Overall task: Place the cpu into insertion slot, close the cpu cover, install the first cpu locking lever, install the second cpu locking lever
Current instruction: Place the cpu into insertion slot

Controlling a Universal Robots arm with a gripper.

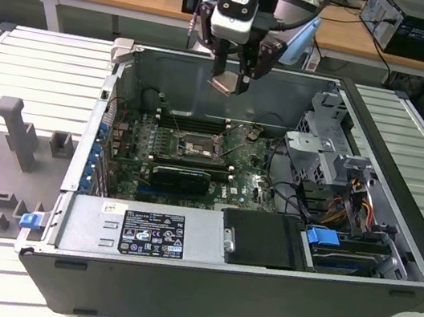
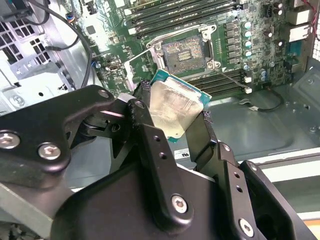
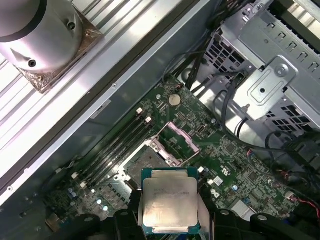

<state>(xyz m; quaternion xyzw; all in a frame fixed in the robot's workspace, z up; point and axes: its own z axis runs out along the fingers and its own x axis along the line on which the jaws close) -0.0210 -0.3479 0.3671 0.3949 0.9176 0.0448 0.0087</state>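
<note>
Black end effector (image 2: 175, 120) pinching the cpu (image 2: 170, 107) by two opposite edges, one finger on each side. The pale silver face and green rim show between the fingers in both wrist views.

Exterior view: the end effector hangs above the open computer case (image 1: 254, 296), the cpu at the fingertips, lifted well clear of the board.

Insertion slot (image 2: 184, 50) sits below and apart from the cpu on the green motherboard (image 1: 253, 178), its square centre uncovered. Cpu cover (image 3: 180, 141) is tilted up and open along one edge of the slot. Long black memory slots (image 3: 117, 147) run just beside the slot.

The case lies on its side on a slatted grey worktop (image 1: 40, 65). Metal drive cage (image 1: 319, 152) and a tangle of cables are inside the case, on the exterior view's right.
</note>
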